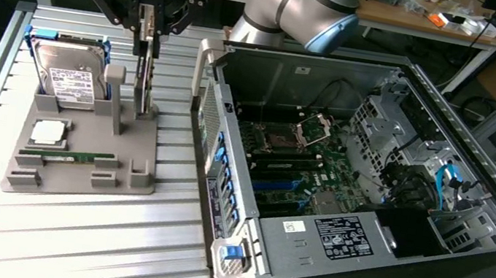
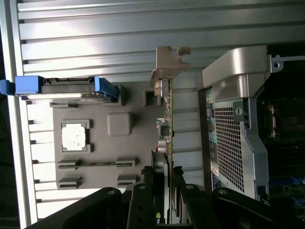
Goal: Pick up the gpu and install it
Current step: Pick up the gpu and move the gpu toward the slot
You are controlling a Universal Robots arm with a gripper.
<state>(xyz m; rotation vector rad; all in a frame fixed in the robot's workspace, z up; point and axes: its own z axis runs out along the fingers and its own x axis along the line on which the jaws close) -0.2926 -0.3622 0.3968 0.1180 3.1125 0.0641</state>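
the gpu (image 1: 145, 83) is stood on edge in the grey holder (image 1: 66, 174), beside the open computer case (image 1: 295, 253). its top edge is clamped by the gripper (image 1: 148, 37). it is judged light, stiff and fragile, best held by the bare board edge.

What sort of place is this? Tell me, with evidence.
Probably a robotics lab workbench for computer assembly: an open metal desktop computer case, a grey plastic parts fixture, and a ribbed aluminium table.
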